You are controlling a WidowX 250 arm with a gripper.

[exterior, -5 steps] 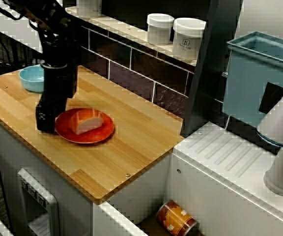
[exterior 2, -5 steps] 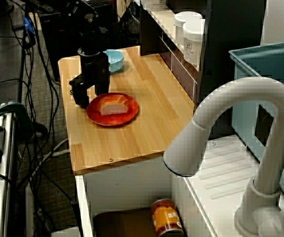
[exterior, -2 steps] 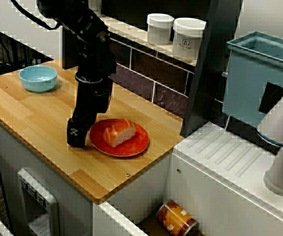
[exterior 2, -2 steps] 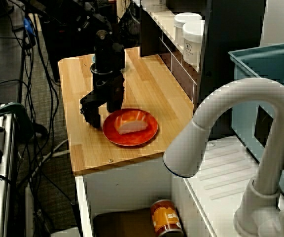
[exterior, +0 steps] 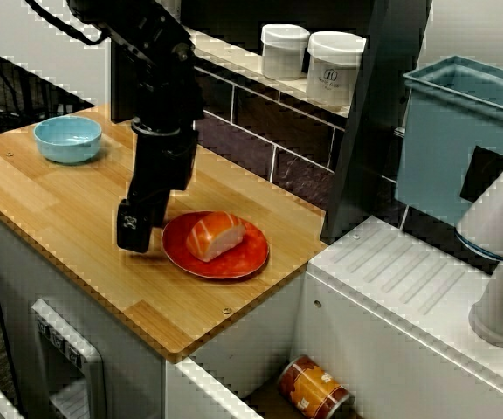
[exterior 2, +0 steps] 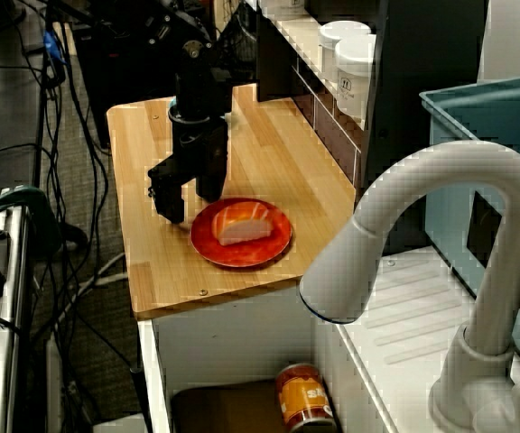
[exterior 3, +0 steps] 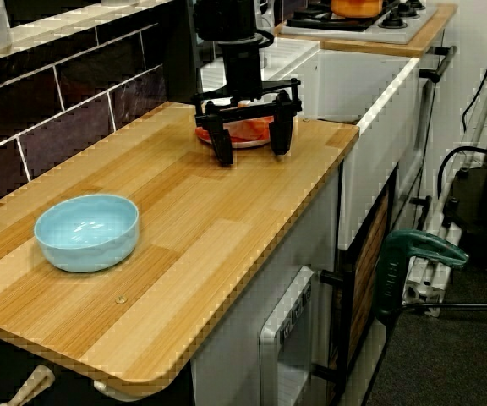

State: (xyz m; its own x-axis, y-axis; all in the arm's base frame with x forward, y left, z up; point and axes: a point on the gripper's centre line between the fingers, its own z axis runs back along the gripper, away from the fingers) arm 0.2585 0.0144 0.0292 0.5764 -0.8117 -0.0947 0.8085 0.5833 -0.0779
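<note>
The black gripper (exterior 3: 253,140) is hanging with its tips down over the long wooden bench (exterior 3: 184,228), well back from the bench edge that is meeting the sink. Its two fingers (exterior 3: 223,142) are spreading wide apart and are holding nothing. In the view from the bowl end, the fingers are standing in front of the round red plate (exterior 3: 245,133), one toward each side of it. In the view past the tap, the gripper (exterior 2: 190,192) is just beside the plate (exterior 2: 242,254), on the side away from the sink. I cannot tell if it is touching the rim or the wood. An orange and pink slice of fish (exterior: 214,236) is lying in the middle of the plate (exterior: 234,264).

Near the wall-side corner at the bench's other end, a light blue round bowl (exterior: 68,140) is sitting well apart from the plate.

Two white jars with lids (exterior: 285,51) are standing side by side on the tiled ledge above the bench's back edge. The right jar (exterior: 334,68) is showing a small dark mark with tiny writing under it, too small to read.

A brown and orange tin can (exterior: 314,388) is lying on its side down in the sink, and its label is too blurry to read. A big white curved tap (exterior 2: 441,207) is filling the front of its view. A teal plastic box (exterior: 461,140) is standing behind the sink.
</note>
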